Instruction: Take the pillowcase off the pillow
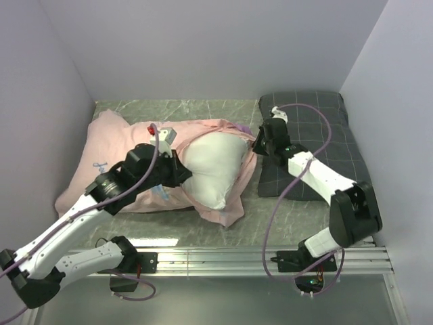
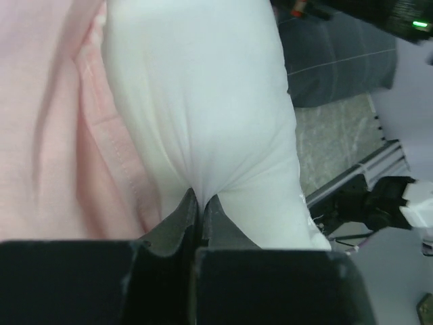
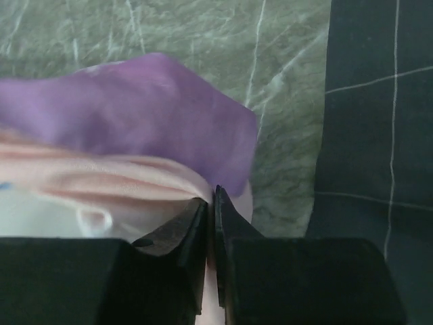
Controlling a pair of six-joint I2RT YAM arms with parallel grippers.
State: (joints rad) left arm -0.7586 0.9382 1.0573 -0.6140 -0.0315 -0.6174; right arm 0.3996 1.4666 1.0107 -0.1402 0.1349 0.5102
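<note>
Left claw [image 2: 201, 202] first: jaws pressed tight on a pinch of the pillow [image 2: 203, 101], and the white cloth puckers into folds right at the tips. Ahead of the claw the pillow swells up plump. To its left in the wrist view lies the pale pink inside of the pillowcase [image 2: 47, 122], with a stitched hem running right along the white.

Over to the right claw [image 3: 211, 198]: jaws all but touching, with a strip of the pillowcase's pink edge caught between them. Just past the tips and off to the left, a purple flap of the outside shows. Beyond that is the green marbled table [image 3: 284, 81]. To the claw's right sits the grey pillow [image 3: 379, 135], dark with thin pale grid lines.

From above, the two claws face each other with the bare white pillow between them. Pink cloth wraps its far, near and right edges. The rest of the pillowcase spreads out behind the left claw, rumpled, towards the left wall. The grey pillow lies flat under and behind the right claw's arm.
</note>
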